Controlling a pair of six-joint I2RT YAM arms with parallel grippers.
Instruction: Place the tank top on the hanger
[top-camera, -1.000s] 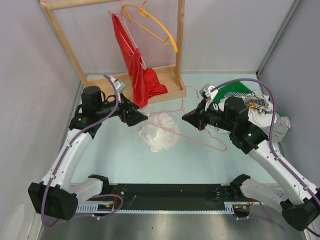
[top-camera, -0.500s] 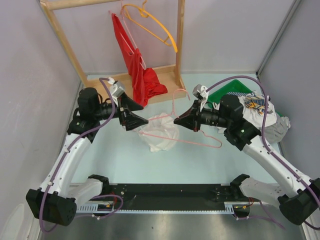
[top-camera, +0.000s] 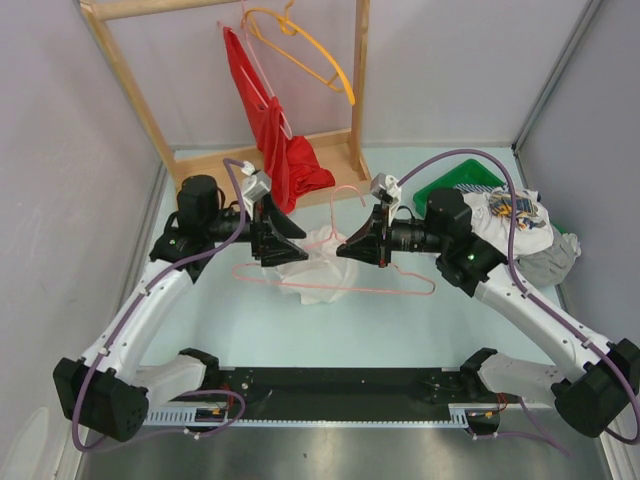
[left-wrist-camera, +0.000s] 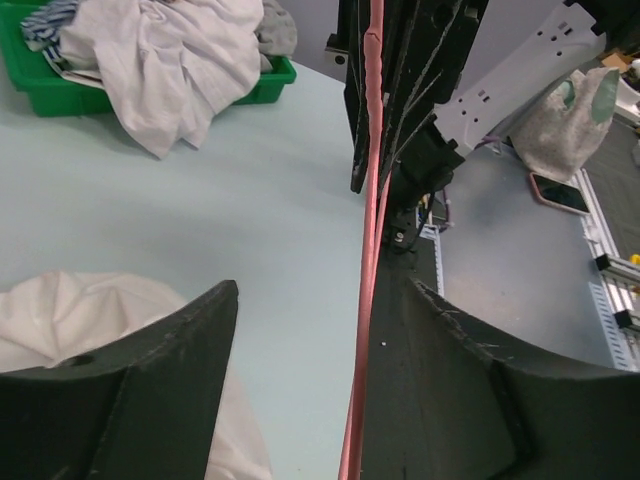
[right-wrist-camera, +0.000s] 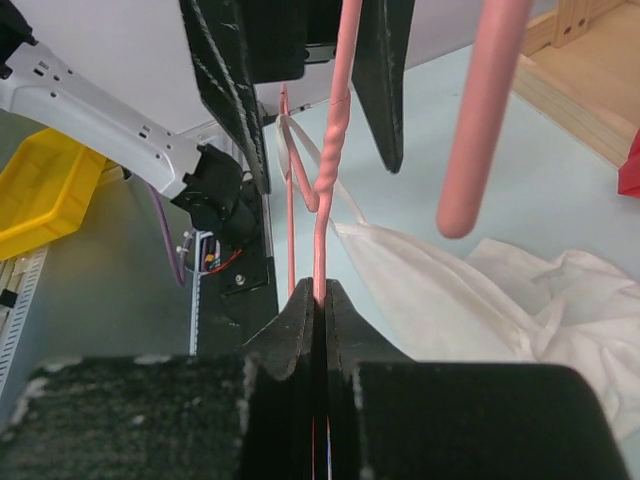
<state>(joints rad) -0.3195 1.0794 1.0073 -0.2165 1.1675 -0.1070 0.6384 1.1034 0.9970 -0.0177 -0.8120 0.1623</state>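
The pale pink wire hanger (top-camera: 380, 291) is held above the table, over the white tank top (top-camera: 320, 245), which lies crumpled at the table's middle. My right gripper (top-camera: 345, 250) is shut on the hanger's wire (right-wrist-camera: 322, 262) near its twisted neck; the hook (right-wrist-camera: 480, 120) sticks up on the right. The tank top (right-wrist-camera: 500, 300) lies below it. My left gripper (top-camera: 293, 236) faces the right one and is open. In the left wrist view the hanger wire (left-wrist-camera: 366, 290) runs between the fingers, somewhat nearer the right finger (left-wrist-camera: 450, 380). The tank top (left-wrist-camera: 70, 310) shows at lower left.
A wooden rack (top-camera: 310, 185) at the back holds a red garment (top-camera: 275, 130) and an orange-yellow hanger (top-camera: 310, 50). A green bin (top-camera: 450, 185) and a heap of white-grey clothes (top-camera: 520, 225) sit at the right, also in the left wrist view (left-wrist-camera: 170, 50).
Both grippers moved toward the table's centre. The right one carried the hanger left, over the tank top. The left one came up so the hanger's wire lies between its fingers.
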